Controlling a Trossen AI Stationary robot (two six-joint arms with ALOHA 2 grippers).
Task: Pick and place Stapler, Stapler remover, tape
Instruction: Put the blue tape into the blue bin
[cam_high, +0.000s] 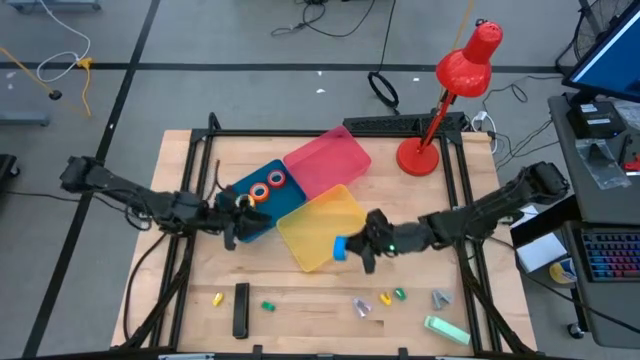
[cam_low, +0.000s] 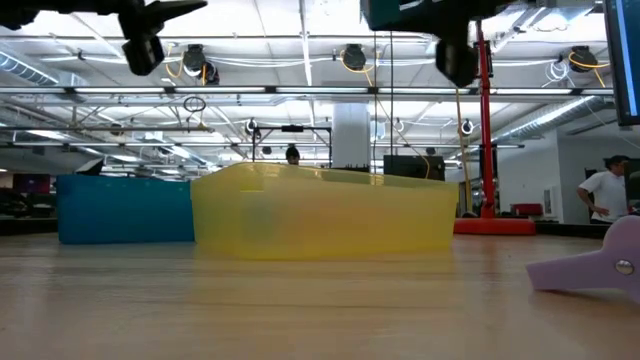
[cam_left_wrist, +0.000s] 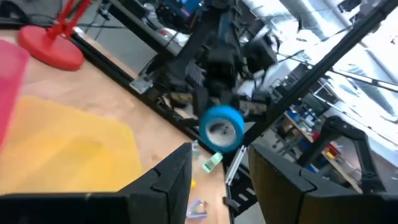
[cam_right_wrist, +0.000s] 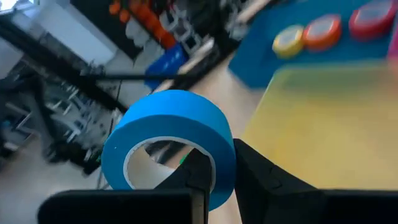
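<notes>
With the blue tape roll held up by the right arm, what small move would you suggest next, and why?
Probably carry it toward the blue bin. The right end effector is shut on the blue tape roll at the yellow bin edge, while the yellow, orange and red rolls already lie in the blue bin, where the left end effector hovers.

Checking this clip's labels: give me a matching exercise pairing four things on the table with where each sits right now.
Things:
1. blue tape roll
2. orange tape roll
3. red lamp
4. black stapler

Places:
A. in the blue bin
B. near front edge, left side
C. held by the right gripper
D. back right corner

Pairs: 1-C, 2-A, 3-D, 4-B
</notes>
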